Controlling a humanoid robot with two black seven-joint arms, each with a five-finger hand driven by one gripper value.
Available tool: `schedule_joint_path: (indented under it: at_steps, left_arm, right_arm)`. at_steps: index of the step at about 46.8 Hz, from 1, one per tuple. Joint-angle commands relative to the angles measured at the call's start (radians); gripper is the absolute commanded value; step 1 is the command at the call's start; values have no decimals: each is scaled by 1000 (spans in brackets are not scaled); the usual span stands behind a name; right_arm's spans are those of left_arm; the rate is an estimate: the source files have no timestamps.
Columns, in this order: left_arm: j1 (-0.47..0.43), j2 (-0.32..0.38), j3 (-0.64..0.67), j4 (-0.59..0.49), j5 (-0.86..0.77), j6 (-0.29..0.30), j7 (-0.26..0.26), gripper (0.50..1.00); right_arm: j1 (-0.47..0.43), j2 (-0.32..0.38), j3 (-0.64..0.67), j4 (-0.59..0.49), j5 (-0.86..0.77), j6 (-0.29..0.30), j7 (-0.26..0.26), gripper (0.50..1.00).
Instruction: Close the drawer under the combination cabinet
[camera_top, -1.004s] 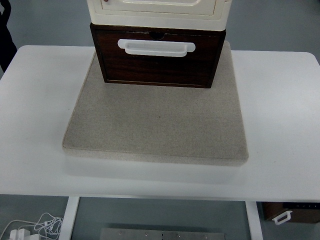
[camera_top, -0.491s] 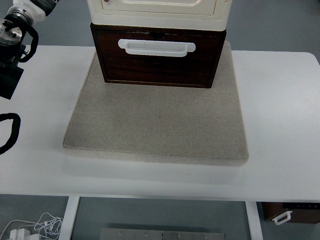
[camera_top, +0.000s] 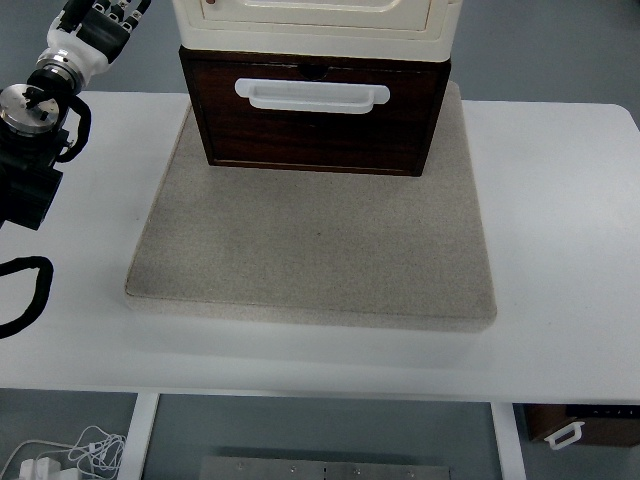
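Under the cream cabinet (camera_top: 315, 20), the dark-wood drawer (camera_top: 315, 125) is shut, white-handled.

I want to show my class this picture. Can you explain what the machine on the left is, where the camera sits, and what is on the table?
The camera sits high on a humanoid robot, looking down over a white table. The black jointed arm at the left ends in the left robot hand, raised at the top corner and holding nothing. On the table lies a square grey-beige mat. On it stands a dark brown wooden drawer with a white handle, under a cream cabinet. The drawer is shut. No right arm shows.
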Motion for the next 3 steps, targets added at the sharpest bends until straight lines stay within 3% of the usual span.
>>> schedule_joint_path:
  at_steps: [1, 3]
  left_arm:
    - [1, -8, 0, 5, 0, -3, -1, 996]
    - [1, -10, 0, 5, 0, -1, -1, 996]
  right_arm:
    - [1, 0, 0, -1, 0, 0, 0, 952]
    - [1, 0, 0, 1, 0, 0, 0, 952]
